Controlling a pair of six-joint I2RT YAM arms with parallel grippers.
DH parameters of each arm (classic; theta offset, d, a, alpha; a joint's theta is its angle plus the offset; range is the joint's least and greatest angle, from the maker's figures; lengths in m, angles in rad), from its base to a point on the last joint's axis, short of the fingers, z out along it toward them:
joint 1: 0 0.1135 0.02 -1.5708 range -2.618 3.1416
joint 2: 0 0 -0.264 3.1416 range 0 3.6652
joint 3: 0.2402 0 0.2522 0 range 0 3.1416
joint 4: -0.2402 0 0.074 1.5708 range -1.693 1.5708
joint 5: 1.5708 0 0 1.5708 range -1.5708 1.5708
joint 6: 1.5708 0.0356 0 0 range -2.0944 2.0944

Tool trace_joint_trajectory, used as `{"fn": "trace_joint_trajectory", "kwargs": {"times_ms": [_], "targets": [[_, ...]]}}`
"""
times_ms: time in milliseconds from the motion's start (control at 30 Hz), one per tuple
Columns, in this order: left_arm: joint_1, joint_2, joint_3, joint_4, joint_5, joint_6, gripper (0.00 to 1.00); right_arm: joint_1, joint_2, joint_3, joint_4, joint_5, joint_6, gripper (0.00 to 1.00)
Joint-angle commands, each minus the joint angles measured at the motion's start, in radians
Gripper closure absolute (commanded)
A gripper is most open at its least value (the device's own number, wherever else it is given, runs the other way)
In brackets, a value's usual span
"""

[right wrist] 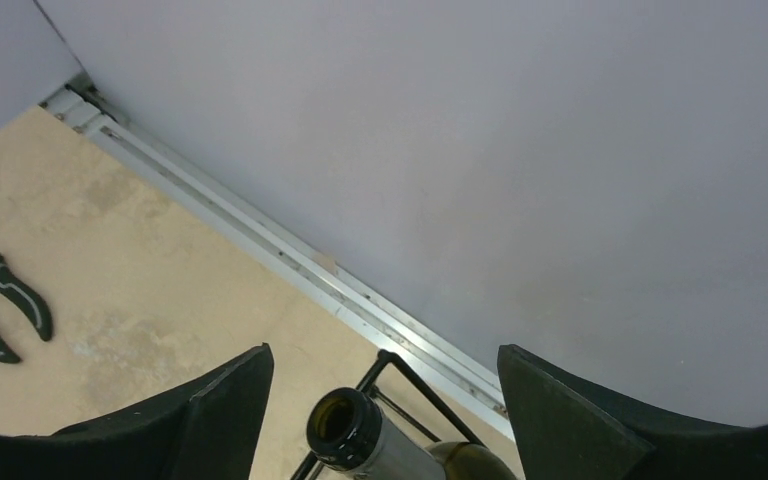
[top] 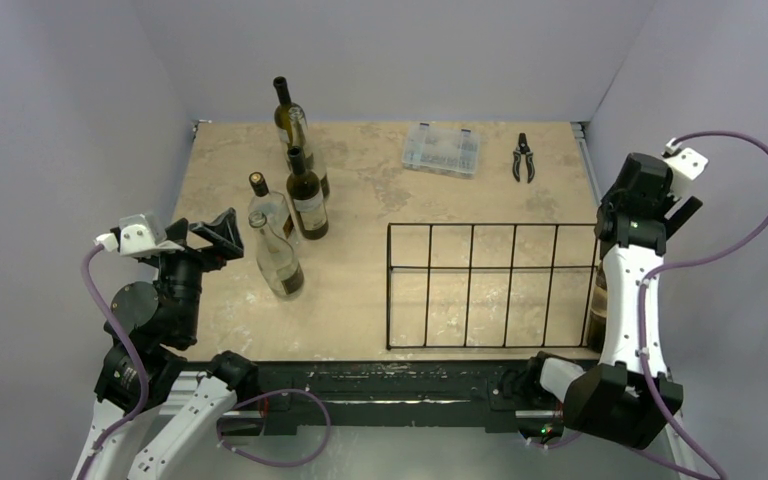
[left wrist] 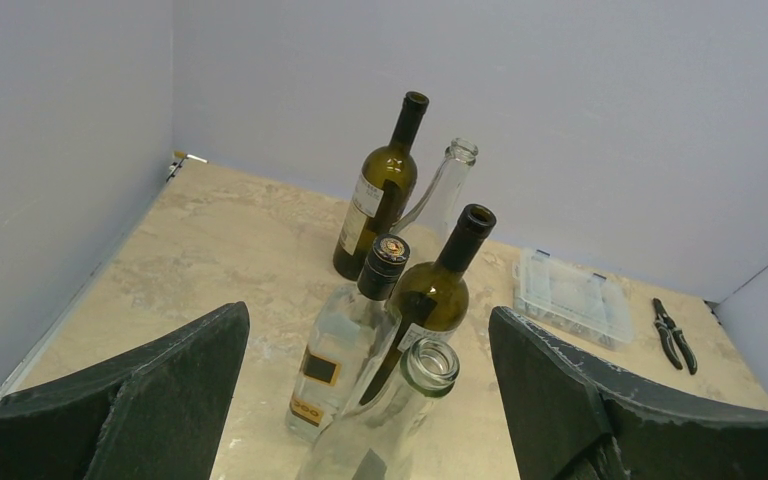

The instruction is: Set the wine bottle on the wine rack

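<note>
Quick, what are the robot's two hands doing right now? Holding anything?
Left gripper: open, holding nothing.
Right gripper: open, above the neck of the wine bottle, not gripping it.

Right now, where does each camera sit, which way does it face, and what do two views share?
Top external: above and behind the bases, looking down on the table, wine rack, left arm and right arm.
Left wrist: on the left arm, facing the far wall over five standing bottles; open left fingers frame the bottom.
Right wrist: on the right arm, facing the side wall, a bottle mouth below; open right fingers show.
Shared: pliers appear in all three.
</note>
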Motion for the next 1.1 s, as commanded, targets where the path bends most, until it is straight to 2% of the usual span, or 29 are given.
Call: {"fn": "trace_joint_trajectory", "kwargs": {"times_ms": [0, 167, 300, 433, 533, 600, 700, 833, 933, 1067], "targets": [[-0.003, 0.014, 0.011, 0.030, 0.006, 0.013, 0.10, 0.002, 0.004, 0.084, -0.003, -0.043, -0.032, 0.11], [-0.005, 0.024, 0.011, 0.029, 0.004, 0.020, 0.10, 0.076, 0.024, 0.140, -0.035, -0.010, -0.046, 0.08], [-0.003, 0.033, 0.009, 0.034, -0.005, 0.033, 0.10, 0.238, -0.001, 0.167, -0.016, 0.006, -0.034, 0.07], [-0.004, 0.047, 0.008, 0.039, -0.012, 0.045, 0.10, 0.360, -0.043, 0.154, 0.017, -0.126, 0.044, 0.08], [-0.003, 0.050, 0.009, 0.040, -0.001, 0.048, 0.10, 0.396, -0.076, 0.130, 0.060, -0.207, 0.108, 0.08], [-0.003, 0.052, 0.011, 0.040, -0.002, 0.056, 0.09, 0.406, -0.077, 0.137, 0.067, -0.294, 0.142, 0.11], [-0.003, 0.059, 0.008, 0.043, -0.015, 0.070, 0.07, 0.444, -0.061, 0.155, 0.061, -0.432, 0.161, 0.11], [-0.003, 0.076, 0.014, 0.043, -0.035, 0.084, 0.05, 0.549, -0.077, 0.105, 0.103, -0.486, 0.211, 0.11], [-0.003, 0.077, 0.008, 0.048, -0.030, 0.094, 0.05, 0.651, -0.092, 0.024, 0.213, -0.500, 0.253, 0.11], [-0.003, 0.094, 0.020, 0.037, -0.032, 0.104, 0.05, 0.868, -0.069, 0.018, 0.274, -0.384, 0.224, 0.11]]}}
